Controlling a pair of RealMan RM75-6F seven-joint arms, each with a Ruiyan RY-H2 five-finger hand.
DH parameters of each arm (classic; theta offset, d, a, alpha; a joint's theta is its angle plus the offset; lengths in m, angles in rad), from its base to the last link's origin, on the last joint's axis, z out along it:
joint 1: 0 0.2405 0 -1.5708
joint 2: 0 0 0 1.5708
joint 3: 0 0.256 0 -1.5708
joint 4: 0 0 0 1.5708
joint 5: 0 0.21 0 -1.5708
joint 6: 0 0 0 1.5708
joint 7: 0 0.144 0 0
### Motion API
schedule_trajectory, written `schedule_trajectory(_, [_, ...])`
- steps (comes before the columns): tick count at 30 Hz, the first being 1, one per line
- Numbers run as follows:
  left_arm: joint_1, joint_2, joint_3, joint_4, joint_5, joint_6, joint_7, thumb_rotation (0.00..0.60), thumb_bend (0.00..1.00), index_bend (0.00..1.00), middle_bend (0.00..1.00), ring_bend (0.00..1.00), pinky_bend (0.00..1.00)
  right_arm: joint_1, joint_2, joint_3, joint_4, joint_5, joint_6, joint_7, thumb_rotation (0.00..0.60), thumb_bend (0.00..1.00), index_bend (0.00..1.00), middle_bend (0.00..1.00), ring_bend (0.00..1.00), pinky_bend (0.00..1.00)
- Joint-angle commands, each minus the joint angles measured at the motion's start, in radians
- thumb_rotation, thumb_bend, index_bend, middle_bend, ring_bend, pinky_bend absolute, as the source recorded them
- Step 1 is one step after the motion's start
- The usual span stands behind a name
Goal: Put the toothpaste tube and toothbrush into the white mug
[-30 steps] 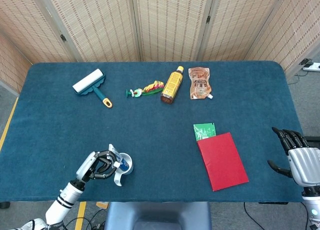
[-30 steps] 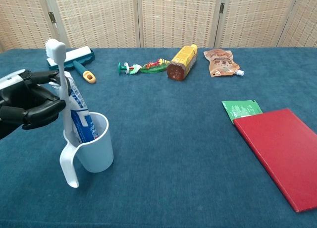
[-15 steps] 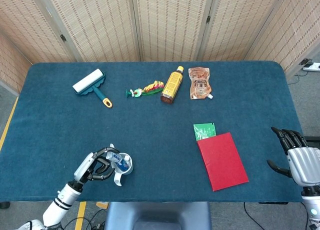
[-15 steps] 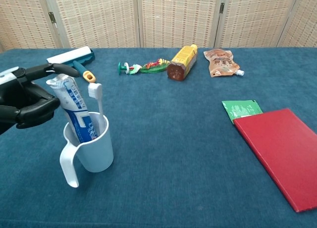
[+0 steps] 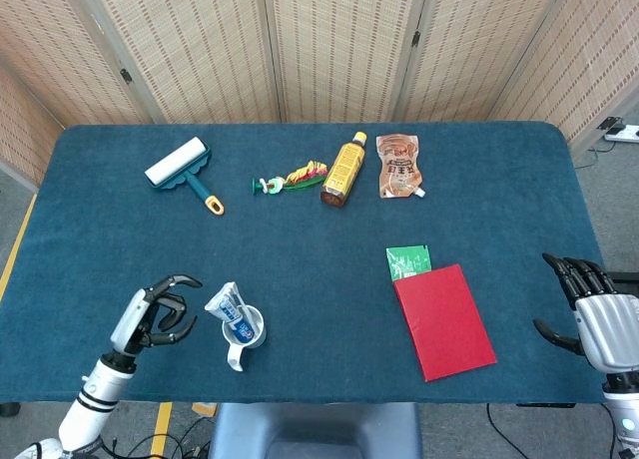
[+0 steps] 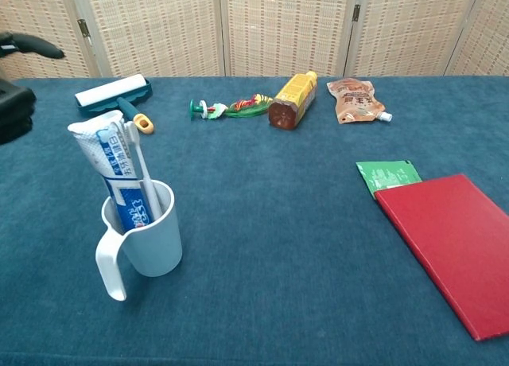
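Overhead, I see the toothpaste tube [image 5: 228,308] in the white mug [image 5: 246,330]; my left hand [image 5: 152,315] empty beside it, fingers loosely curled apart; right hand [image 5: 595,314] spread, idle. From the chest camera, the toothbrush [image 6: 141,169] leans inside too; any brush against the tall tube risks tipping the mug.

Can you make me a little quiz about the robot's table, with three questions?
1. True or false: the toothbrush stands inside the white mug.
2. What lies partly under the red book: A) a green packet, B) a lint roller, C) a bottle?
3. Fill in: the left hand holds ____.

Key: 1 true, beside the toothpaste tube. 2 A, the green packet. 3 nothing.
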Motion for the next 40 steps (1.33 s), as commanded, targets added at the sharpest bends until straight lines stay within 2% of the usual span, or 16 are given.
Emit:
schedule_trajectory(1, [0.014, 0.046, -0.048, -0.014, -0.051, 0.022, 0.013, 0.6, 0.42, 0.39, 0.98, 0.88, 1.0, 0.0, 0.001, 0.0, 0.0, -0.001, 0.001, 0.001, 0.6, 0.09, 0.09, 0.21, 0.17, 0.18])
schedule_trajectory(4, [0.017, 0.093, -0.084, -0.02, -0.102, 0.008, 0.034, 0.6, 0.42, 0.42, 0.96, 0.85, 1.0, 0.0, 0.001, -0.001, 0.0, -0.003, 0.001, 0.002, 0.6, 0.09, 0.09, 0.21, 0.17, 0.18])
schedule_trajectory(7, [0.015, 0.151, -0.107, -0.025, -0.164, -0.045, 0.101, 0.6, 0.42, 0.44, 0.89, 0.77, 0.98, 0.0, -0.001, -0.002, 0.004, -0.007, 0.001, 0.004, 0.6, 0.09, 0.09, 0.21, 0.17, 0.18])
schedule_trajectory(10, [0.011, 0.201, -0.121, -0.027, -0.232, -0.112, 0.213, 0.6, 0.42, 0.44, 0.78, 0.65, 0.9, 0.002, -0.004, -0.003, 0.008, -0.007, -0.002, 0.007, 0.6, 0.09, 0.09, 0.21, 0.17, 0.18])
schedule_trajectory(11, [0.01, 0.215, -0.123, -0.029, -0.252, -0.133, 0.249, 0.6, 0.42, 0.43, 0.74, 0.6, 0.84, 0.003, -0.004, -0.003, 0.01, -0.008, -0.002, 0.008, 0.6, 0.09, 0.09, 0.21, 0.17, 0.18])
schedule_trajectory(17, [0.013, 0.241, -0.112, -0.004, -0.353, -0.216, 0.567, 0.6, 0.42, 0.41, 0.59, 0.45, 0.65, 0.006, -0.008, -0.004, 0.031, 0.001, -0.015, 0.026, 0.6, 0.09, 0.09, 0.21, 0.18, 0.18])
schedule_trajectory(20, [0.028, 0.231, -0.106, 0.0, -0.376, -0.207, 0.687, 0.6, 0.42, 0.39, 0.54, 0.4, 0.56, 0.009, -0.01, -0.009, 0.045, 0.006, -0.03, 0.036, 0.6, 0.09, 0.09, 0.21, 0.17, 0.18])
schedule_trajectory(24, [0.057, 0.225, -0.092, -0.013, -0.389, -0.177, 0.827, 0.6, 0.42, 0.35, 0.49, 0.35, 0.49, 0.013, -0.007, -0.016, 0.054, 0.01, -0.05, 0.045, 0.6, 0.12, 0.09, 0.21, 0.17, 0.18])
schedule_trajectory(30, [0.109, 0.232, -0.053, -0.055, -0.364, -0.134, 0.96, 0.6, 0.42, 0.34, 0.46, 0.31, 0.44, 0.017, -0.006, -0.03, 0.069, 0.007, -0.073, 0.087, 0.6, 0.12, 0.09, 0.21, 0.17, 0.18])
schedule_trajectory(36, [0.155, 0.218, -0.023, -0.077, -0.309, -0.08, 1.017, 0.6, 0.42, 0.34, 0.45, 0.3, 0.42, 0.018, -0.02, -0.036, 0.091, 0.005, -0.079, 0.117, 0.6, 0.12, 0.09, 0.21, 0.17, 0.18])
schedule_trajectory(40, [0.175, 0.208, -0.023, -0.088, -0.285, -0.053, 1.03, 0.6, 0.42, 0.34, 0.45, 0.3, 0.42, 0.019, -0.026, -0.035, 0.098, 0.002, -0.074, 0.124, 0.6, 0.12, 0.09, 0.21, 0.17, 0.18])
